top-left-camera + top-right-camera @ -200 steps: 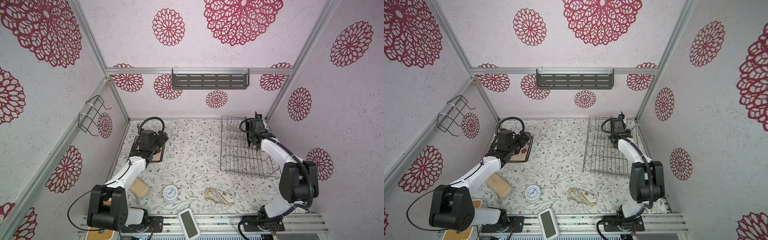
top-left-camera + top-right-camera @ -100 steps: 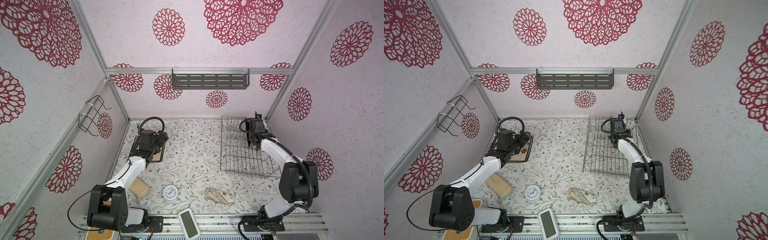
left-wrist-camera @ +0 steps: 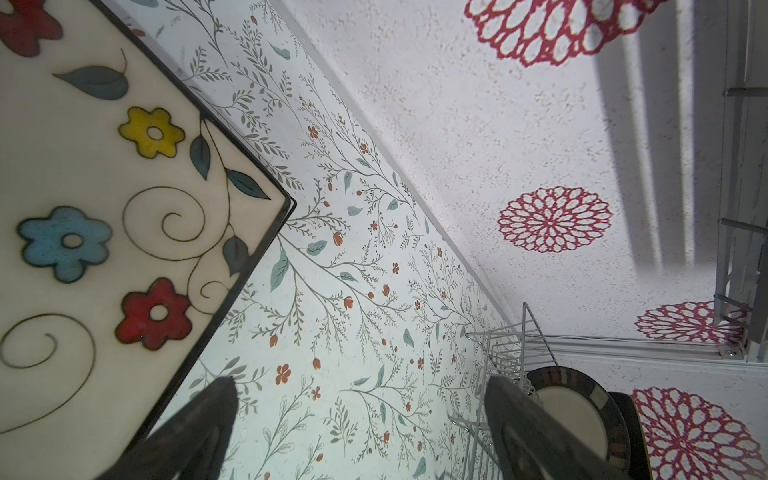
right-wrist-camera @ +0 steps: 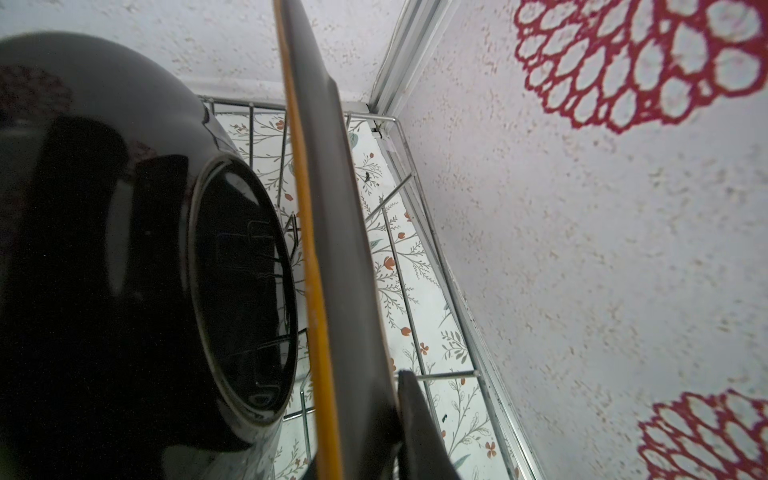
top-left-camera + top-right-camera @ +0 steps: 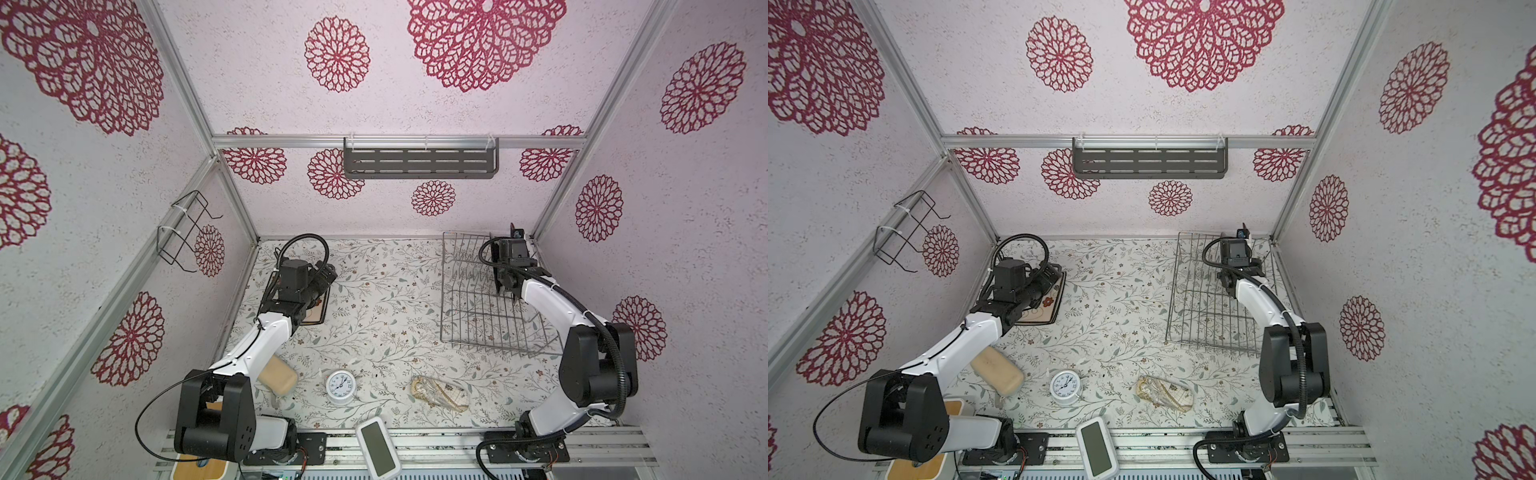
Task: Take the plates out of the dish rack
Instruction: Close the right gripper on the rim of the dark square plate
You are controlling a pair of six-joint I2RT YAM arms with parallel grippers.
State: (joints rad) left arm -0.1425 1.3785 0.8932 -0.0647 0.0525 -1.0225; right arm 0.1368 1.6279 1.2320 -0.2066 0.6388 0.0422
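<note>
Right hand [image 5: 508, 289] is clamped on the rim of a dark plate [image 4: 332, 249] standing upright in the dish rack [image 5: 469, 316], at the right of the frame in both top views. It doesn't look lifted clear yet. A glossy black plate [image 4: 124, 249] stands just beside it. Left hand [image 3: 359, 386] is spread wide and empty, hovering over the flower-painted plate [image 3: 83, 208], which lies flat on the table [image 5: 382, 299] at frame left. My read: one plate visibly unloaded, at least two left in the rack, including a striped-rim round plate [image 3: 569, 419].
</note>
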